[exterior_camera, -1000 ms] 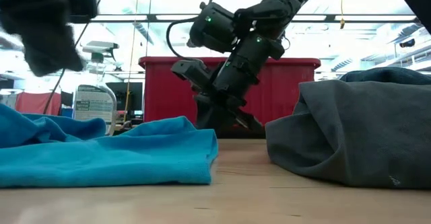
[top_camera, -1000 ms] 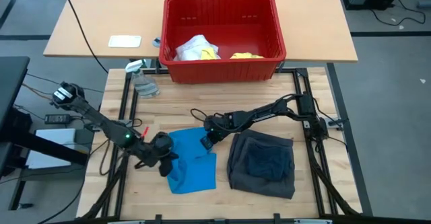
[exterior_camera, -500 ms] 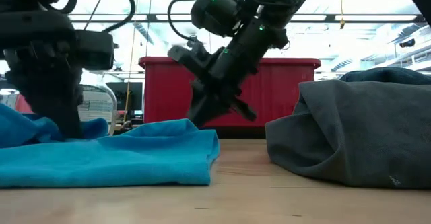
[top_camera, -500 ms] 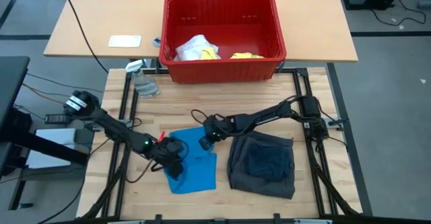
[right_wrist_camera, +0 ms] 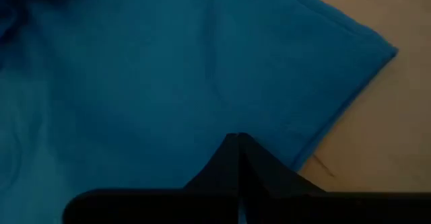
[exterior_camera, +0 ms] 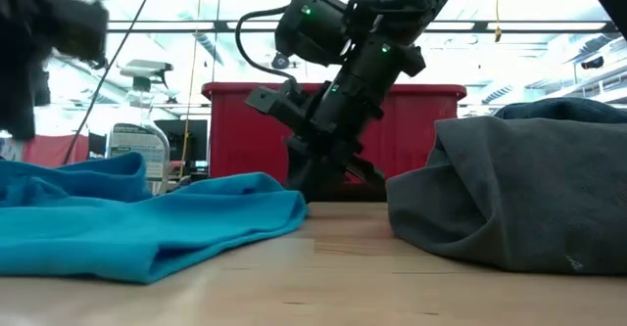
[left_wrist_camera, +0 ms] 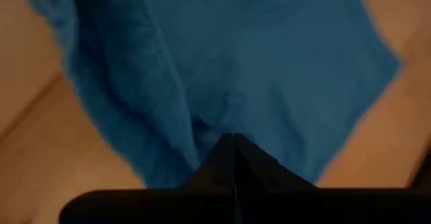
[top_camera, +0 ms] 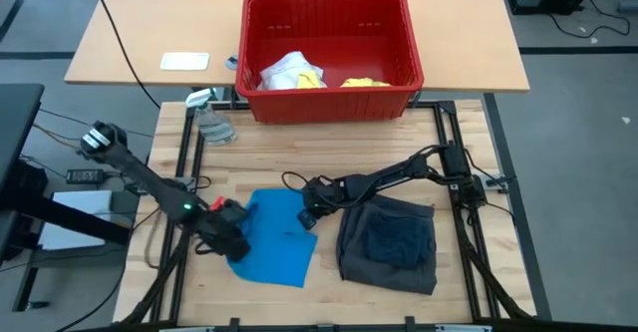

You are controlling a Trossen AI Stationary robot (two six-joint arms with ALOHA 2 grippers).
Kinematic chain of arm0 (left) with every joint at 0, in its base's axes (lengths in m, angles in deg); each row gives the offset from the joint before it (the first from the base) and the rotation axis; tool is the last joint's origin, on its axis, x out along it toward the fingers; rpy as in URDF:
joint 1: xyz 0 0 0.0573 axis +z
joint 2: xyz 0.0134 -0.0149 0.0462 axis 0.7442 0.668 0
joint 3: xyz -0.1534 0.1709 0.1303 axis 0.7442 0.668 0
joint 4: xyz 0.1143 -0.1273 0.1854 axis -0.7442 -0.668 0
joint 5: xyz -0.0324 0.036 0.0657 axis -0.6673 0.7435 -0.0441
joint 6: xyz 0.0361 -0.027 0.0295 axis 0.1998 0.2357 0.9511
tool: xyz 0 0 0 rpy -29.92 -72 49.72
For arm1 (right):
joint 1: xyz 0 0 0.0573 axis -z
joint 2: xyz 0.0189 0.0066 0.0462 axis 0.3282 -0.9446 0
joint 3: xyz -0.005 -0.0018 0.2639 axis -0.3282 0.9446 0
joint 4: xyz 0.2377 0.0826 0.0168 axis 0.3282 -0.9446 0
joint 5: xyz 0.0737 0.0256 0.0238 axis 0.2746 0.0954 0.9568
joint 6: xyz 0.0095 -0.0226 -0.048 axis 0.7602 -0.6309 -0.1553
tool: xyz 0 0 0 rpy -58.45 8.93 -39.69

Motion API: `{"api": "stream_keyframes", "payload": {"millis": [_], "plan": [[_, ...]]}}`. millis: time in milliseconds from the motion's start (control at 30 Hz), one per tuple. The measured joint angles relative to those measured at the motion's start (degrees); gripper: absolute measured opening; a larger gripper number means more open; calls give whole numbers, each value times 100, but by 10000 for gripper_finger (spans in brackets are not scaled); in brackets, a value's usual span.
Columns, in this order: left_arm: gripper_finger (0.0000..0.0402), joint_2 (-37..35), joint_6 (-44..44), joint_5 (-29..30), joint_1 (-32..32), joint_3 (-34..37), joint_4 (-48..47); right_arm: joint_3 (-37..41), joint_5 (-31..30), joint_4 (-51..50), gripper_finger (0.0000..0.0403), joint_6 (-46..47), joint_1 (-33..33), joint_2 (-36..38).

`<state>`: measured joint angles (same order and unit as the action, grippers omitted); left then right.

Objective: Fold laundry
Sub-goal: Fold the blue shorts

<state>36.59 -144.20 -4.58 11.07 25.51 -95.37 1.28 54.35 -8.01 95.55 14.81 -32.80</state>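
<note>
The bright blue piece (top_camera: pixel 277 240) lies spread on the table between both grippers, rumpled at its left. My left gripper (top_camera: pixel 231 234) is shut above its left edge; its wrist view shows the tips (left_wrist_camera: pixel 234 139) clear of the cloth. My right gripper (top_camera: pixel 311 213) is shut at its far right edge, near a corner (right_wrist_camera: pixel 394 49). The dark grey shorts (top_camera: pixel 387 242) lie folded on the table to the right, untouched. Yellow and white garments (top_camera: pixel 294 73) lie in the red basket (top_camera: pixel 329 13). My left gripper is shut and empty above the blue piece's left edge, slanting down from the table's left side. The cloth rises slightly there (exterior_camera: pixel 98 169); the rest lies on the table. My right gripper is shut on the blue piece just inside its right edge (right_wrist_camera: pixel 300 160), coming from above and from the right. The cloth lies flat on the table there. The fingers hide the contact itself, so pinching or only pressing cannot be told.
The red slotted basket stands across the far edge. A clear spray bottle (top_camera: pixel 209 121) stands at the far left of the table. Cables (top_camera: pixel 289 177) loop by the right arm. Bare wood shows between the basket and the cloth, and along the near edge.
My left gripper moved right onto the blue piece, then drew back toward the table's left and near edge, dragging the cloth's left part with it. The cloth is now spread wider to the left and near side. Its far right edge stayed under my right gripper.
</note>
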Motion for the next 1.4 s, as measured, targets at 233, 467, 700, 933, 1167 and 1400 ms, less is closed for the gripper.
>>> {"api": "stream_keyframes", "payload": {"millis": [233,467,700,933,1167,1400], "plan": [[4,-789,-1012,551,-420,-277,-2010,7,-5,1,6,-83,23,17],[4,-755,234,1144,-396,-280,-372,47,-3,-120,6,-310,29,283],[4,-284,1214,1220,-89,-243,267,36,-172,-95,6,-642,23,742],[4,417,1204,1012,278,133,288,17,879,745,6,-1102,38,520],[4,588,1170,181,543,243,276,19,660,-498,6,-922,-97,258],[4,586,1204,104,546,243,372,14,-798,-992,6,-1251,258,325]]}}
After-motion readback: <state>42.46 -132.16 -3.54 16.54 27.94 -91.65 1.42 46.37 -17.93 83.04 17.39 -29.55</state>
